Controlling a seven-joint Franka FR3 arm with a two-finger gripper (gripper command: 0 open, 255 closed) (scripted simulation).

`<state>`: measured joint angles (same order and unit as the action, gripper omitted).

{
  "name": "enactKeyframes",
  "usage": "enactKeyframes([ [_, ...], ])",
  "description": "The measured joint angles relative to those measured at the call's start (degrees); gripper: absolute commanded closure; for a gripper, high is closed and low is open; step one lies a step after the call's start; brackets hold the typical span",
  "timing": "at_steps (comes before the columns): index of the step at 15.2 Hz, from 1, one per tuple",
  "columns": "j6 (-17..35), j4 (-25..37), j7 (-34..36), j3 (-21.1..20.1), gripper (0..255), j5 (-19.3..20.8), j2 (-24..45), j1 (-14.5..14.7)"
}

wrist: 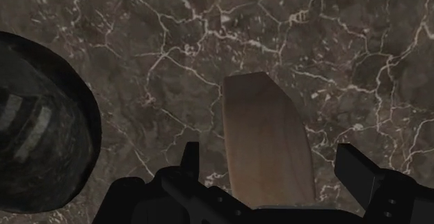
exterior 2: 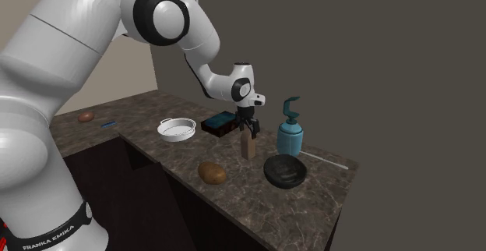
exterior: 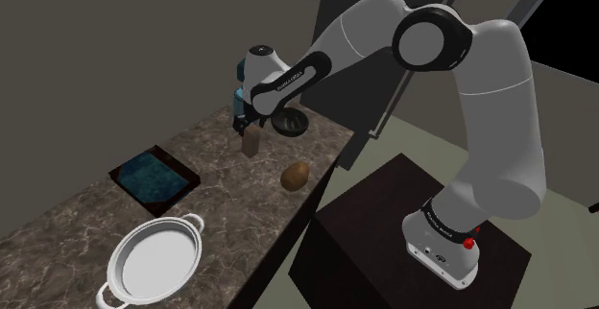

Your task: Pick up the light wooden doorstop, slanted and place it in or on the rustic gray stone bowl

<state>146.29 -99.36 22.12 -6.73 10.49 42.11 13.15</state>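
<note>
The light brown wooden doorstop, a wedge with a slanted face (exterior: 251,143), stands on end on the dark veined marble table (exterior: 86,211), a little above and left of the shoulder view's centre. That upright pose offers two narrow sides for a pinch from above. The all-black two-finger claw (exterior: 246,117) hangs straight down over it for that reason.

In the wrist view the claw (wrist: 272,153) is spread wide. The doorstop (wrist: 268,139) lies between the fingers (wrist: 189,156), with bare table showing on either side. Nothing is gripped; this looks like the lining-up just ahead of the grasp.

The dark grey round bowl (exterior 2: 284,171) sits close by, just right of and below the doorstop (exterior 2: 249,144) in the second exterior view. The carry should therefore be short.

A teal soap dispenser (exterior 2: 290,132) stands just beside that route and could be brushed. The brown potato-like lump (exterior 2: 212,172) and the white two-handled pan (exterior 2: 177,129) lie to the other side of the doorstop.
</note>
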Motion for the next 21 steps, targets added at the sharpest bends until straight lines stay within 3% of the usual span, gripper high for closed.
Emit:
enactKeyframes([
  [3, 0.03, 0.03, 0.01, 0.01, 0, 0.01, 0.05, 0.01],
  [4, 0.03, 0.03, 0.01, 0.01, 255, 0.01, 0.05, 0.01],
  [15, -0.23, 0.1, -0.02, 0.01, 255, -0.02, -0.15, -0.03],
  [21, -2.65, -0.95, -0.34, -0.58, 255, -0.55, -3.59, -0.34],
])
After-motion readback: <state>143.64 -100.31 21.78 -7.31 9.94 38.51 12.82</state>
